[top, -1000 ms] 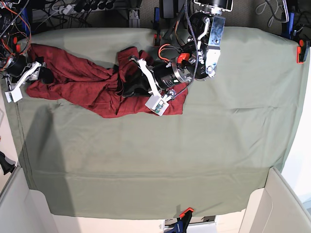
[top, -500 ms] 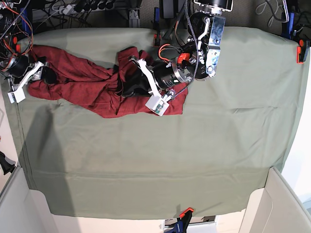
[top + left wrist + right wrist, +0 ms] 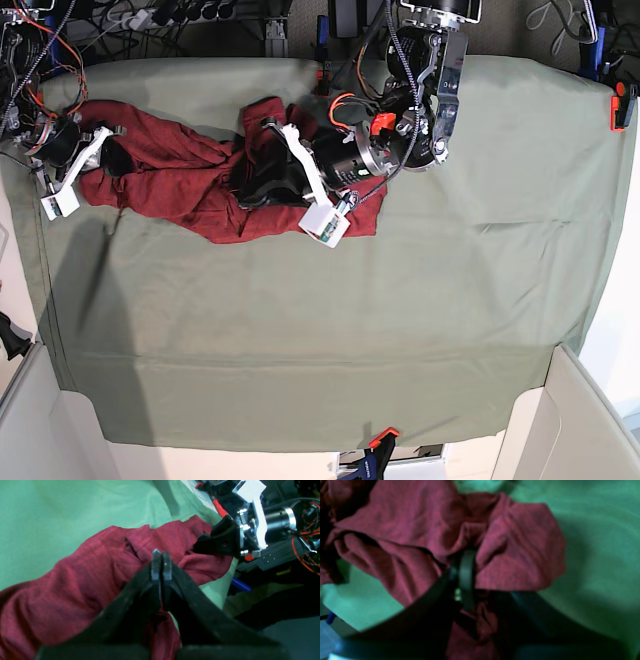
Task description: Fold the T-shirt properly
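Observation:
The brick-red T-shirt (image 3: 180, 175) lies bunched at the table's far left. In the left wrist view its crumpled fabric (image 3: 87, 575) stretches away from my fingers. My left gripper (image 3: 243, 185) sits on the shirt's right part, its jaws (image 3: 161, 553) pressed together with nothing held between them. At the shirt's left end my right gripper (image 3: 112, 160) is shut on a fold. The right wrist view shows the T-shirt (image 3: 520, 542) gathered around the right gripper (image 3: 466, 563). That right gripper (image 3: 201, 543) also shows in the left wrist view, on the far end of the shirt.
A sage-green cloth (image 3: 400, 300) covers the table, held by orange clamps (image 3: 623, 105) at the right edge and the front (image 3: 380, 440). White box walls stand at the front right (image 3: 590, 420) and front left (image 3: 25, 420). Cables (image 3: 40, 60) hang at the back left.
My right gripper has closed on the shirt's left end and moved right, pulling that end inward. The left arm has shifted slightly left with its jaws unchanged.

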